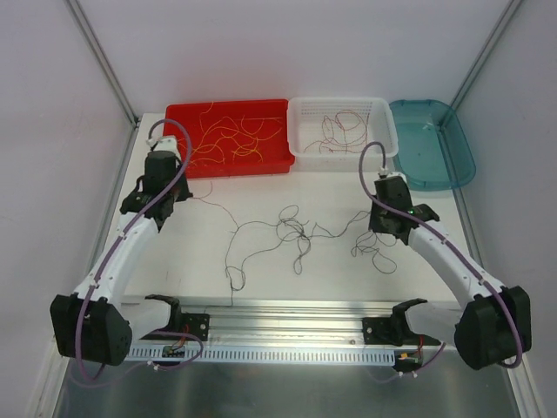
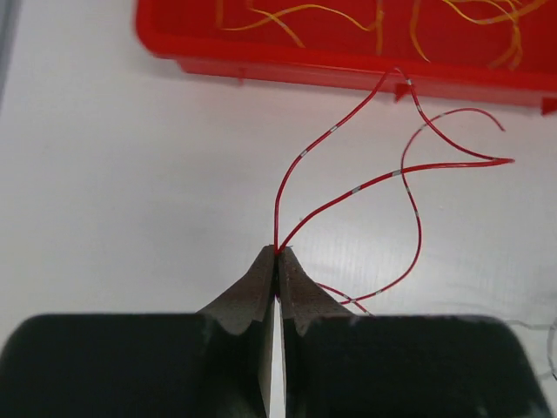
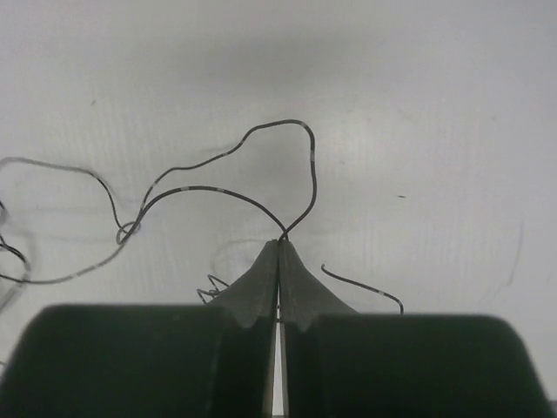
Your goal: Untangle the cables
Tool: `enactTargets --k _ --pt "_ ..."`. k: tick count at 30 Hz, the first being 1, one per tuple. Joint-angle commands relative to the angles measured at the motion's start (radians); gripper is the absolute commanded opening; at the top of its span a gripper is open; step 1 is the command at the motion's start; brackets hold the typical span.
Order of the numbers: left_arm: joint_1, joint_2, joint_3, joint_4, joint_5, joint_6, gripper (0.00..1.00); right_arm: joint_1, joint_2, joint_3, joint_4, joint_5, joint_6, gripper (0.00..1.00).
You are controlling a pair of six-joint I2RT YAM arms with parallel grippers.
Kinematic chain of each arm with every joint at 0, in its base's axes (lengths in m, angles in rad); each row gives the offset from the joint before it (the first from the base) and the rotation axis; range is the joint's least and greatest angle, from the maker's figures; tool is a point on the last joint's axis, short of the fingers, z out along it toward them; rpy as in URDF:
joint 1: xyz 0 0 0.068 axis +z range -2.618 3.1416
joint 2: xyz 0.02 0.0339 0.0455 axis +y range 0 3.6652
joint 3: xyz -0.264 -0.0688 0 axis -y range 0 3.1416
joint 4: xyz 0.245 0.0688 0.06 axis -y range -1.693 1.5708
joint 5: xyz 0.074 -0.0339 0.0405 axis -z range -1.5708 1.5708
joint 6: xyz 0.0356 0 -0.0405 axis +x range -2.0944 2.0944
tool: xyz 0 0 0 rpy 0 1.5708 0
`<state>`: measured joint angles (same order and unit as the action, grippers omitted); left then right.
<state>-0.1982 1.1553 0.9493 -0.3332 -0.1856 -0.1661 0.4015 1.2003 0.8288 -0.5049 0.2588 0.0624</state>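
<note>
Your left end effector [image 1: 174, 198] is fully closed, pinching a thin red wire [image 2: 361, 186] right at its tip. It sits well above the counter [image 1: 331, 274], just in front of the red tray [image 1: 235, 169], by that tray's left end. From the pinch two red strands fan out: one runs up to the red tray's near wall, the other bends off to the right, short of the tray. Your right end effector [image 1: 396, 222] is also clamped fully closed, gripping a dark wire [image 3: 218, 191] at the very tip. It's well right of the red tray and nearer the arm bases. That dark wire loops up from the pinch and trails off left, and a short loose end lies on the counter just beside the end effector. The cables [image 1: 291, 231] to sort are a loose dark tangle flat on the counter, in front of the red tray's right end, between both end effectors, with strands leading out toward each. Inside the red tray there's a scatter of curly yellow-orange wires [image 1: 231, 139]. A white basket [image 1: 389, 131] sits just beside the red tray's right side, with dark red wires [image 1: 339, 126] in it. A teal tray [image 1: 432, 148] is further right of the red tray, past the basket.
</note>
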Motion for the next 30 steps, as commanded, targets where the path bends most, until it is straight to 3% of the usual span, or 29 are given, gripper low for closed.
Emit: enactTargets --k 1,4,8,14,18,19,22,23,26,30 --pt "0.095 -0.066 -0.041 -0.013 -0.115 -0.099 0.0 -0.131 -0.111 -0.007 -0.076 -0.068 0.027 0.01" --pt "0.152 -0.101 -0.049 -0.017 -0.132 -0.131 0.0 -0.2 -0.16 0.004 -0.096 -0.133 0.028 0.01" --pt "0.178 -0.12 -0.046 -0.029 -0.144 -0.153 0.0 -0.202 -0.186 0.026 -0.121 -0.144 0.019 0.01" --pt "0.284 -0.195 -0.069 -0.053 -0.293 -0.199 0.0 -0.251 -0.172 0.009 -0.155 -0.101 0.034 0.01" --pt "0.293 -0.203 -0.063 -0.032 -0.181 -0.179 0.0 -0.254 -0.18 0.003 -0.132 -0.185 0.028 0.03" --pt "0.292 -0.195 -0.064 -0.021 -0.075 -0.173 0.0 -0.247 -0.17 0.003 -0.123 -0.203 0.021 0.04" --pt "0.289 -0.164 -0.06 0.016 0.128 -0.145 0.0 -0.201 -0.16 0.013 -0.106 -0.248 0.005 0.17" --pt "0.289 -0.155 -0.058 0.023 0.183 -0.127 0.0 -0.184 -0.162 0.019 -0.104 -0.25 0.001 0.29" --pt "0.263 -0.129 -0.053 0.051 0.373 -0.099 0.0 -0.118 -0.182 0.061 -0.118 -0.213 -0.022 0.48" --pt "0.156 -0.115 -0.047 0.071 0.503 -0.046 0.0 -0.014 -0.225 0.144 -0.15 -0.168 -0.058 0.65"
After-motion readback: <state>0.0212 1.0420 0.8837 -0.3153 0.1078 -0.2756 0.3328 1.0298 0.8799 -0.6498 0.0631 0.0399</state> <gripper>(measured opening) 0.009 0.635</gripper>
